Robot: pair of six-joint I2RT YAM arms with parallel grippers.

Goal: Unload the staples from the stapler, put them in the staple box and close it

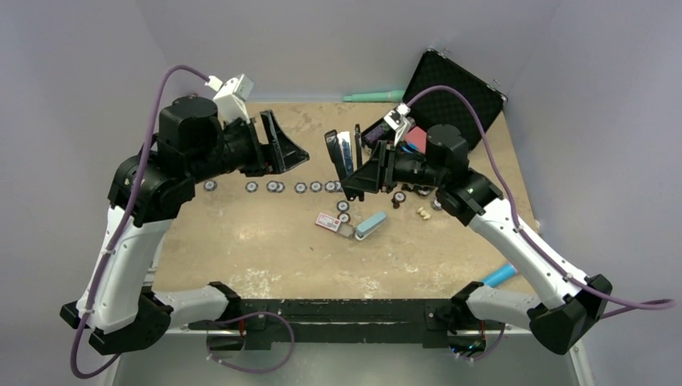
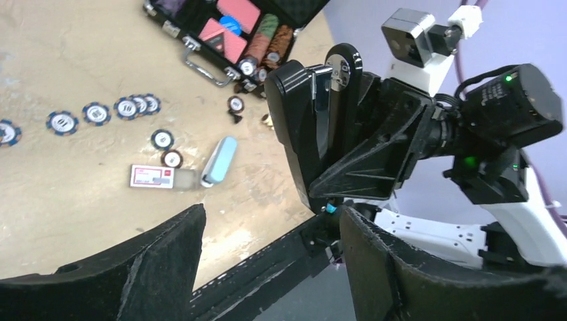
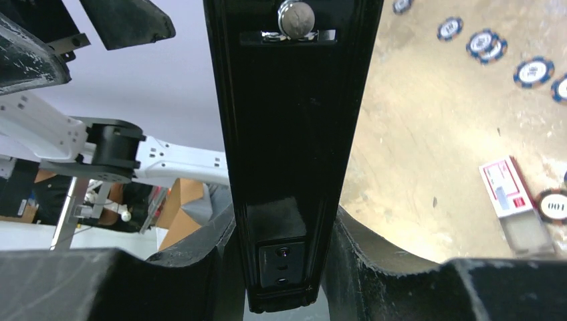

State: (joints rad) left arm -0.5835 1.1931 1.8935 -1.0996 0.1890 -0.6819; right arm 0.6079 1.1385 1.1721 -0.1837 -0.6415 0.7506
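The black stapler is held up off the table, standing on end, its two black parts slightly apart with a shiny metal rail between them. My right gripper is shut on its lower end. In the right wrist view the stapler fills the gap between the fingers of the right gripper. My left gripper is open and empty, raised to the left of the stapler. In the left wrist view the stapler stands ahead of the open left gripper. No staple strip shows.
A row of poker chips crosses the table. A red-and-white box and a light-blue block lie below the stapler. An open black chip case stands at the back right. A teal pen lies at the back wall.
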